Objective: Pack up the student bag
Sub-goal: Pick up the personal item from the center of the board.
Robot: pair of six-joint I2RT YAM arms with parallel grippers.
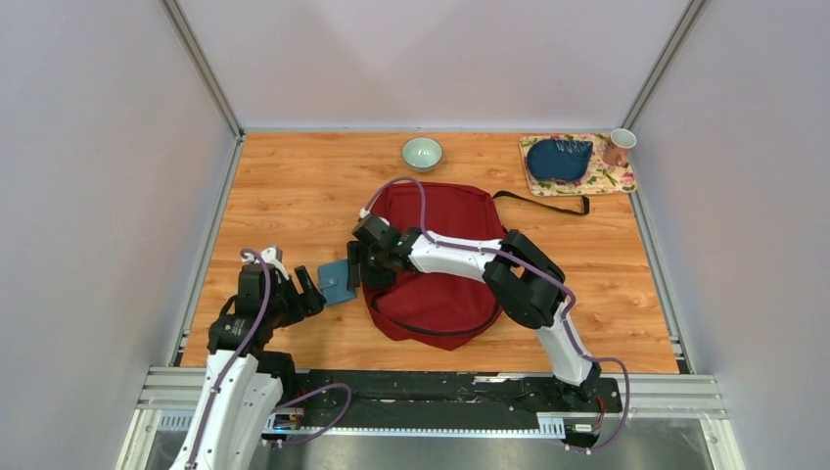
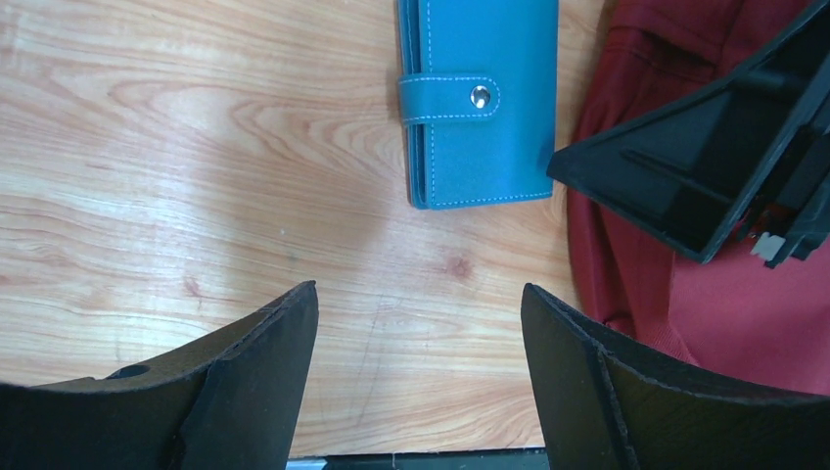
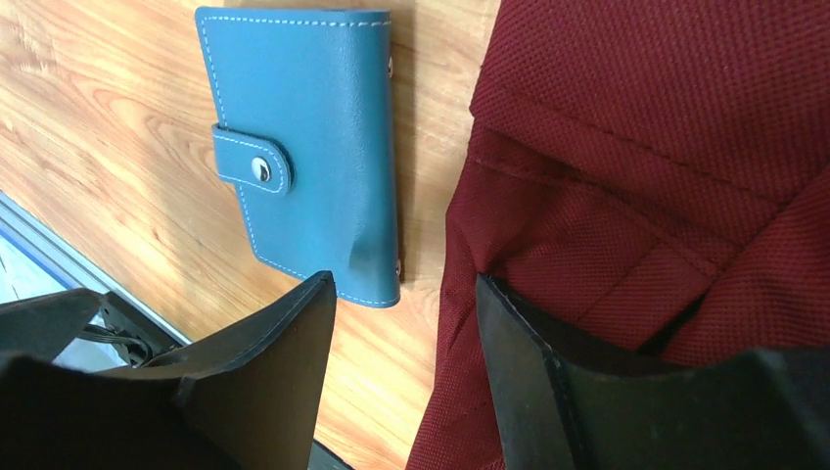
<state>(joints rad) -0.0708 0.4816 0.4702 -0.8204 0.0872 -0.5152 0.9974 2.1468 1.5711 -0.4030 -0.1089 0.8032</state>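
The left pincer [image 2: 419, 294] is open and empty, the wallet [image 2: 489, 147] lying just ahead of it on the tabletop [image 2: 196, 147], likely lined up for a grasp. The right pincer [image 3: 403, 284], also open, straddles the edge of the bag [image 3: 636, 147], probably to lift its mouth

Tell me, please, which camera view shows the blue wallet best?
The right wrist view: the wallet lies nearly whole, clasp up. The left wrist view crops its top; the top view shows it small, beside the bag.
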